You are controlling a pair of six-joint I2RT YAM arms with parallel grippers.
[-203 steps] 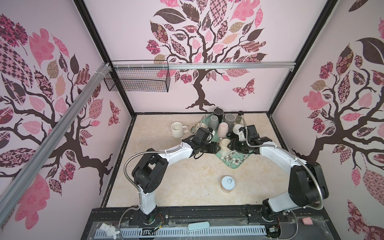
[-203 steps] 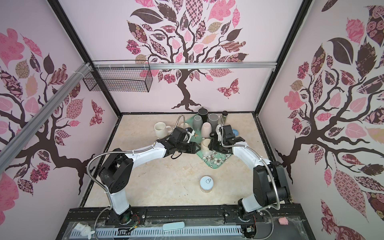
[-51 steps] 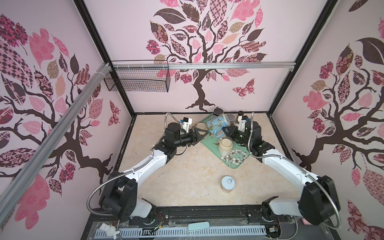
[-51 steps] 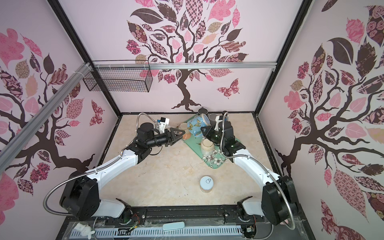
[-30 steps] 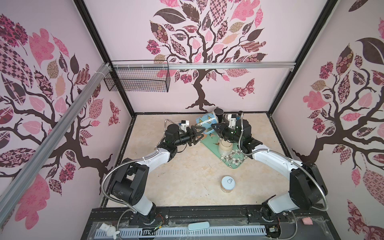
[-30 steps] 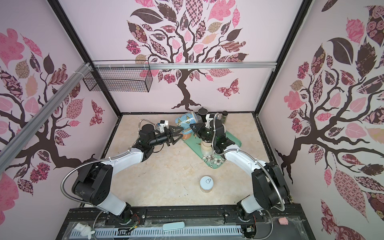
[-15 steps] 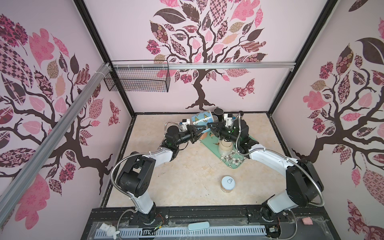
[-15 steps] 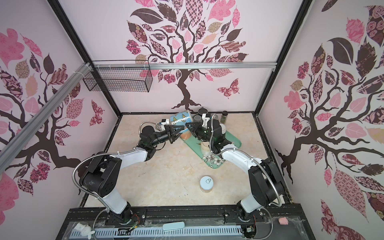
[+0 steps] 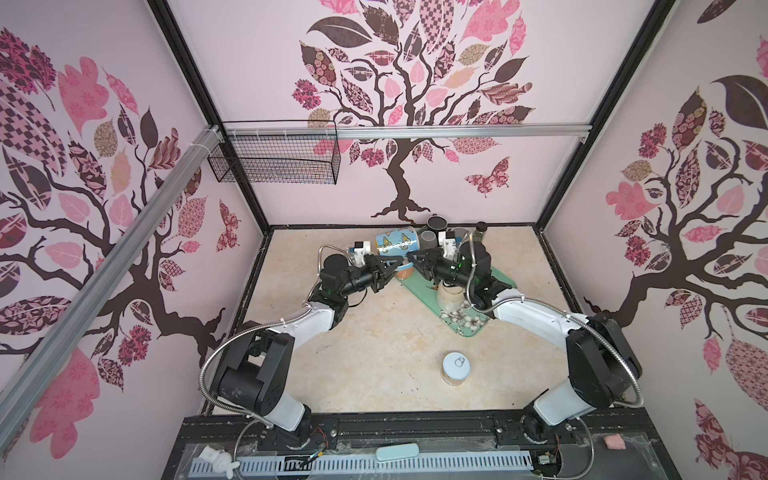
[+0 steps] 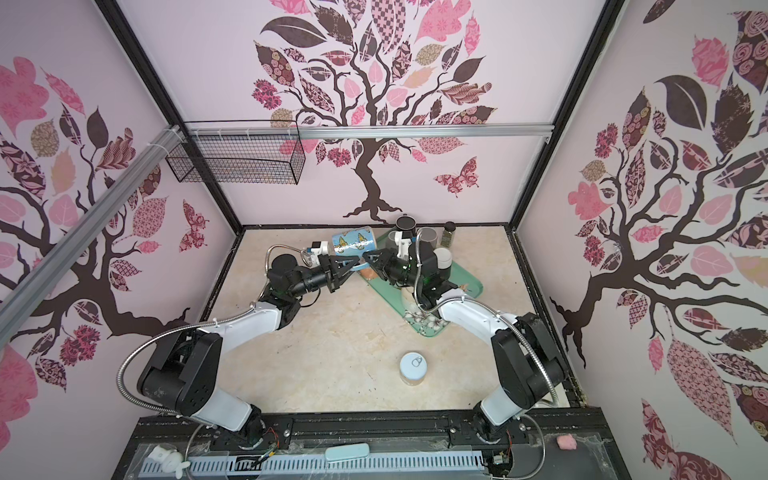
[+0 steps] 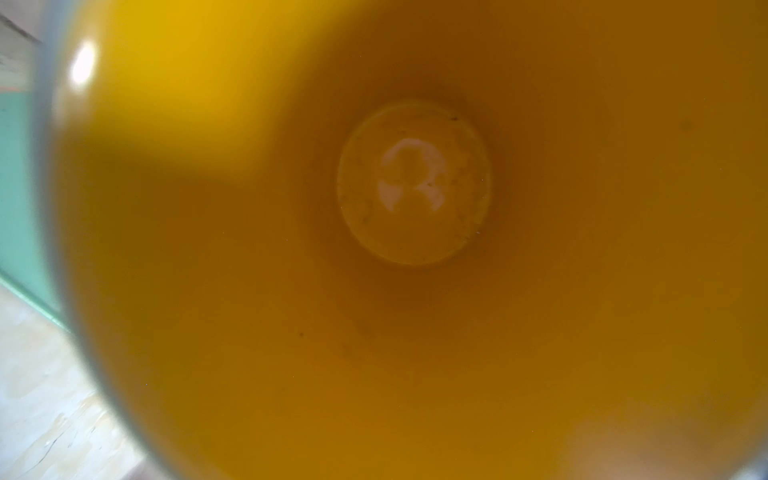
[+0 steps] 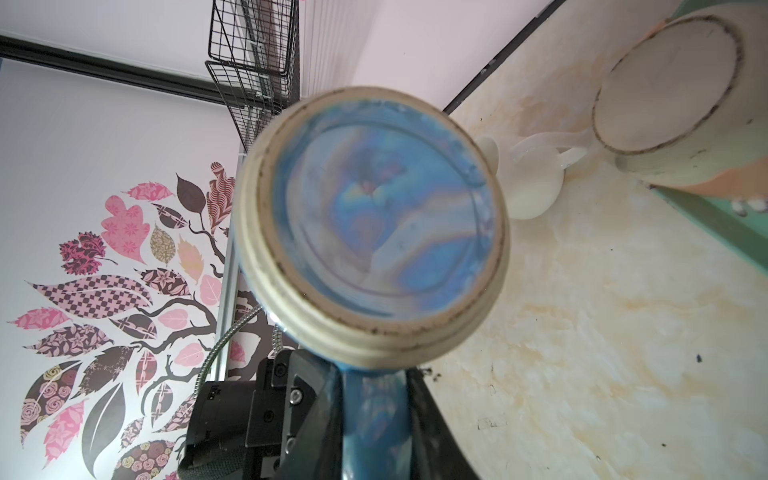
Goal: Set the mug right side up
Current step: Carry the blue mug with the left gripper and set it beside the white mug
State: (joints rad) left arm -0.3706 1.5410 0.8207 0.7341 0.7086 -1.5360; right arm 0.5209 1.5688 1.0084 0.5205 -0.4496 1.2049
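Mug (image 9: 394,243) aloft; right end effector (image 12: 370,376) narrowly flanks handle (image 12: 374,419) (left end effector (image 9: 397,262): cannot tell).

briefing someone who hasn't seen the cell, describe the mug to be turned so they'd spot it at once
At the foot of the painted tree, cups cluster by a green tray. Among them, the blue butterfly mug is in the air, sideways, where the left gripper and right gripper meet; it alone is patterned and off the surface.

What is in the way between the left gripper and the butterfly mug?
Nothing visible. The butterfly mug is up in the air on its side, with the left gripper right at it; the left wrist view looks straight into its yellow inside.
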